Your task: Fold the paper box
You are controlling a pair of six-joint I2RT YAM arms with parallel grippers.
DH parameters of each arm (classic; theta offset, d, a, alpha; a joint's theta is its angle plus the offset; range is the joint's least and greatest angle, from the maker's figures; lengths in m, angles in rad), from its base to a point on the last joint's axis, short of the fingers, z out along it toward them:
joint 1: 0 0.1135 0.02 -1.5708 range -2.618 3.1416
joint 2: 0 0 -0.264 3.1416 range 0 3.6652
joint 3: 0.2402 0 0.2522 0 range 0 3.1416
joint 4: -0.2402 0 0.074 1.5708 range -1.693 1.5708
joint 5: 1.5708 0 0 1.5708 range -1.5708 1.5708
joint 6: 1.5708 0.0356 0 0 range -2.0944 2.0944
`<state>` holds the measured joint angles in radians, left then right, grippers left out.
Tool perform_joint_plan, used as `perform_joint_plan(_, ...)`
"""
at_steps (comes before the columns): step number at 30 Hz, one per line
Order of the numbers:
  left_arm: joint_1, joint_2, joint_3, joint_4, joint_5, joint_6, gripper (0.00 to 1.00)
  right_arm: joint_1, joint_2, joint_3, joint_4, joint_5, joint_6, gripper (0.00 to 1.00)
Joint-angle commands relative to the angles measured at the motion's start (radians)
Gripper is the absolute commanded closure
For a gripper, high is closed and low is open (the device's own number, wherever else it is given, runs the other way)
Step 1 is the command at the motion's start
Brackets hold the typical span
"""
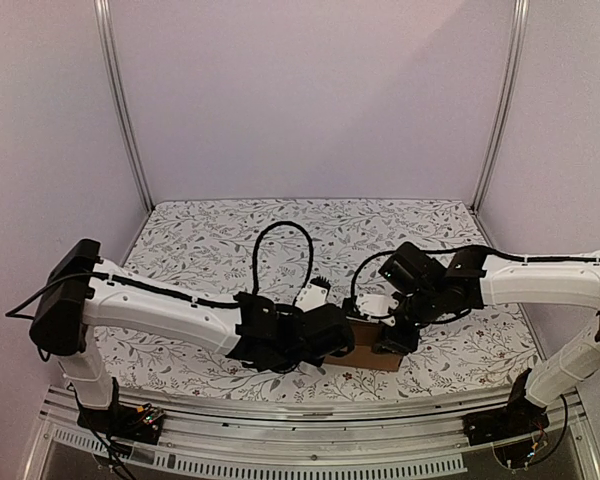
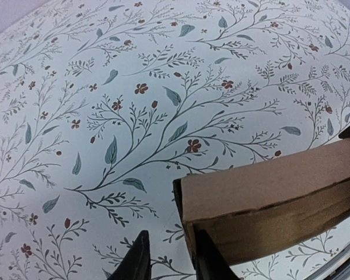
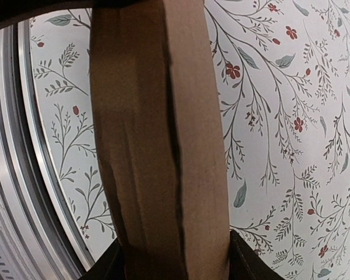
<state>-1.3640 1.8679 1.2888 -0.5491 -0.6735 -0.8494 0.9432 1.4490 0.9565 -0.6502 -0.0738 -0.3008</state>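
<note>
The paper box is a plain brown cardboard box lying on the floral table near its front edge, between my two grippers. In the left wrist view one end of the box shows. My left gripper is open, with only tablecloth between its fingers, and its right finger rests against that end. From above, the left gripper sits just left of the box. My right gripper straddles the box, its fingers pressed on both long sides; from above it is over the box's right part.
A floral cloth covers the table. An aluminium rail runs along the near edge, close to the box. Frame posts stand at the back corners. Black cables loop above both wrists.
</note>
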Motion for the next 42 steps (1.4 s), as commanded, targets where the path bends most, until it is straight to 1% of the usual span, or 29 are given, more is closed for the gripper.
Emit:
perform_joint_plan(1, -0.032, 0.007, -0.076, -0.127, 0.172, 0.001, 0.68, 0.015, -0.015, 0.001, 0.026, 0.011, 0.023, 0.50)
perform_joint_plan(5, -0.030, -0.053, -0.108, -0.090, 0.174, 0.014, 0.61, 0.021, -0.012, -0.001, 0.035, 0.011, 0.026, 0.50)
perform_joint_plan(11, -0.005, -0.171, -0.211, 0.090, 0.307, 0.068, 0.55, 0.023, -0.017, -0.002, 0.043, 0.011, 0.034, 0.51)
perform_joint_plan(14, -0.001, -0.233, -0.255, 0.162, 0.365, 0.112, 0.50, 0.024, -0.020, -0.004, 0.046, 0.014, 0.034, 0.51)
perform_joint_plan(20, 0.016, -0.417, -0.422, 0.294, 0.473, 0.187, 0.29, 0.025, -0.029, -0.011, 0.056, 0.012, 0.033, 0.52)
perform_joint_plan(22, 0.030, -0.478, -0.490, 0.303, 0.481, 0.197, 0.22, 0.025, -0.041, -0.012, 0.055, 0.002, 0.027, 0.53)
perform_joint_plan(25, 0.042, -0.557, -0.565, 0.333, 0.472, 0.229, 0.14, 0.027, -0.066, -0.010, 0.044, -0.025, 0.015, 0.54)
perform_joint_plan(27, 0.056, -0.609, -0.618, 0.409, 0.506, 0.265, 0.07, 0.029, -0.083, -0.009, 0.037, -0.050, 0.003, 0.55)
perform_joint_plan(28, 0.065, -0.629, -0.639, 0.443, 0.528, 0.285, 0.02, 0.031, -0.097, -0.008, 0.032, -0.064, -0.003, 0.55)
perform_joint_plan(32, 0.110, -0.683, -0.673, 0.525, 0.589, 0.363, 0.00, 0.048, -0.133, 0.005, 0.002, -0.126, -0.034, 0.55)
perform_joint_plan(37, 0.131, -0.774, -0.723, 0.628, 0.657, 0.460, 0.01, 0.067, -0.171, 0.022, -0.046, -0.209, -0.077, 0.55)
perform_joint_plan(42, 0.143, -0.841, -0.769, 0.688, 0.787, 0.533, 0.00, 0.080, -0.197, 0.041, -0.069, -0.303, -0.109, 0.55)
